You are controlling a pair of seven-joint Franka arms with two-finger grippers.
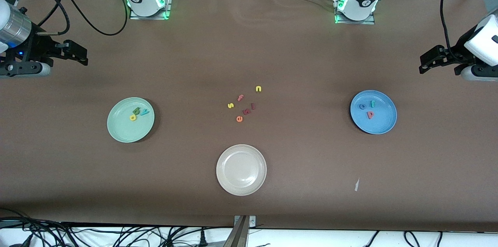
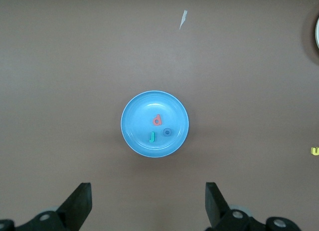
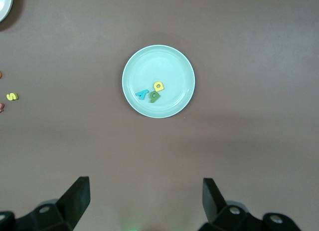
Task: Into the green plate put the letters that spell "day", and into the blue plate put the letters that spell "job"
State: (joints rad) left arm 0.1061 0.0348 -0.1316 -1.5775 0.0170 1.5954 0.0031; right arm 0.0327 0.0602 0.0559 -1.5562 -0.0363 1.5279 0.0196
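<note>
The left gripper [image 2: 148, 206] hangs high over the table at the left arm's end, fingers [image 2: 79, 203] spread wide and holding nothing; the blue plate [image 2: 137, 141] lies on the table under its wrist camera, and in it rest the teal j [image 2: 152, 137], the blue o [image 2: 167, 132] and the pink-red b [image 2: 157, 120], close together but apart from one another. The right gripper [image 3: 144, 203] hangs over the right arm's end of the table, its jaws likewise wide and empty; the green plate [image 3: 174, 64] lies below its camera, holding the yellow d [image 3: 158, 86], the green a [image 3: 155, 96] and the teal y [image 3: 142, 94], bunched so tightly that they seem to touch, though that is hard to tell. Both arms wait, well away from the plates. Between the two plates, mid-table, lie the loose letters: a yellow n [image 1: 258, 88], a yellow s [image 1: 230, 105], a pink f [image 1: 240, 97], an orange e [image 1: 239, 119] and two dark red letters [image 1: 249, 109]; a beige-white plate [image 1: 241, 188] lies nearer to the front camera than these; a small pale scrap [image 1: 356, 185] lies on the table, nearer to the camera than the blue plate.
</note>
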